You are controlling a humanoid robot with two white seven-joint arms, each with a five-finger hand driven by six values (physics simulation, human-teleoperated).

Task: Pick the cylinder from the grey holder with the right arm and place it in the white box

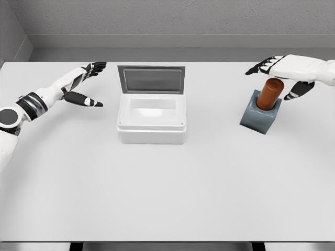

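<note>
The brown cylinder (pixel 269 93) stands upright in the grey holder (pixel 260 117), well to the right of the white box (pixel 152 123), whose lid is raised at the back. The right hand (pixel 287 73) hovers just above and behind the cylinder, fingers spread and grasping nothing; it seems not to touch it. The left hand (pixel 84 83) rests released, left of the box.

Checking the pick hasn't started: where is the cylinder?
In the head view the cylinder stands in the grey holder at the table's right, under the open right hand.
</note>
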